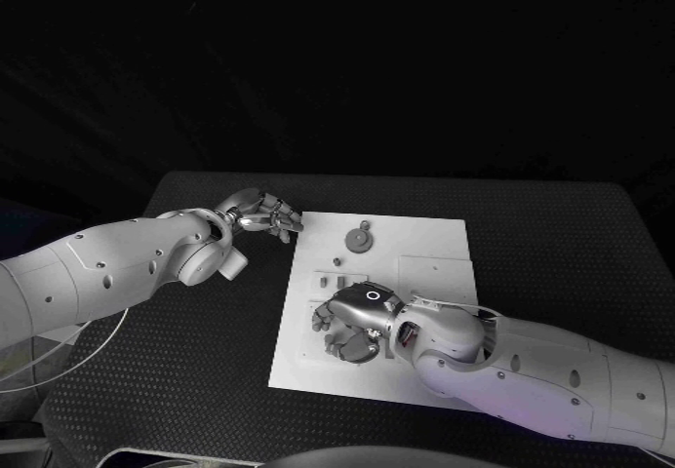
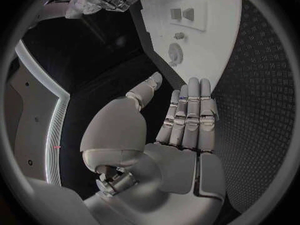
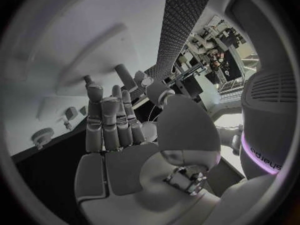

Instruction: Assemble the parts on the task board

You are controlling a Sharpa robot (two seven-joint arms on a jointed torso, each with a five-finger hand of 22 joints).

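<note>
Parts (image 1: 360, 237) lay scattered on the task board (image 1: 436, 252), mid-surface. The right hand (image 1: 352, 322) hovered over the board's near-left pieces, fingers loosely extended, holding nothing I could make out; a careless descent might have knocked them askew. The left hand (image 1: 264, 213) waited empty, fingers straight, at the board's far-left corner.

task board (image 1: 422, 244) mid-table (image 1: 563, 224) | round part (image 1: 362, 239) on board's far end

The board (image 1: 422, 255) — a white plate — lies flat mid-table. A round grey part (image 1: 362, 238) with a small tab sits at its far end, small parts (image 1: 337, 261) lie nearer, and more (image 1: 355, 343) cluster near-left.
</note>
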